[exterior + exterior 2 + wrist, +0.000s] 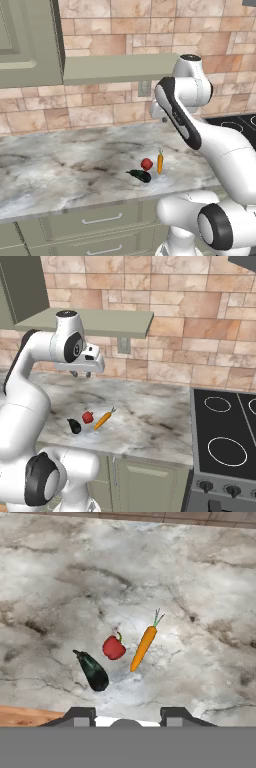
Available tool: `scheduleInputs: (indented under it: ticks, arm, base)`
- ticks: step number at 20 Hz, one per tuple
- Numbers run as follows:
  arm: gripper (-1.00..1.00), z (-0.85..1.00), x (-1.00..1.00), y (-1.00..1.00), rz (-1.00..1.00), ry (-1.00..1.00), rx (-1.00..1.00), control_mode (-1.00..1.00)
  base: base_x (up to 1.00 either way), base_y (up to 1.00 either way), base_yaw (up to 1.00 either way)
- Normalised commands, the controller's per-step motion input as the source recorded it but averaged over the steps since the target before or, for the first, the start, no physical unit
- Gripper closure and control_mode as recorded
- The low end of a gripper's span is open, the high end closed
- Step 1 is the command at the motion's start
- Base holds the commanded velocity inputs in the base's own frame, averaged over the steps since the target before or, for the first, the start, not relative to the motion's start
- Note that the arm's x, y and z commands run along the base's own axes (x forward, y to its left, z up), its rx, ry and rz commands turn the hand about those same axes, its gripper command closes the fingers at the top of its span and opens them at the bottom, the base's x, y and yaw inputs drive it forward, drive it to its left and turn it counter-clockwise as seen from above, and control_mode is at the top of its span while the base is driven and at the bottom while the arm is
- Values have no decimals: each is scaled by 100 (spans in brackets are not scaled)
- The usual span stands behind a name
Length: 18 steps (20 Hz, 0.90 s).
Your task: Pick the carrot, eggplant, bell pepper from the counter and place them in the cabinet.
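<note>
The carrot [144, 648] lies flat on the counter [200, 587] — slim, orange, tapered, its thin green stem tip pointing toward the wall. Just beside it sits the pepper [114, 647], small, round and red, with a short stem. Near the pepper, toward the counter's front edge, lies the eggplant [93, 671] — dark, glossy, elongated. All three are apart, none touching. The cabinet [30, 45] hangs above, its shelf board [120, 67] bare.
</note>
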Motion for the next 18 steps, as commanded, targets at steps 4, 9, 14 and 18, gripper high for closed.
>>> scheduleInputs:
  ticks: [4, 9, 14, 18]
  arm:
    - [-100, -12, 0, 0, 0, 0, 0, -100]
    - [-100, -44, 0, 25, 0, 1, -6, -100]
    - [-100, -57, 0, 45, 2, 10, -2, -100]
    - [-100, -66, 0, 20, 2, 21, 1, -100]
  base:
    - [0, 0, 0]
    - [0, 0, 0]
    - [0, 0, 0]
    - [0, 0, 0]
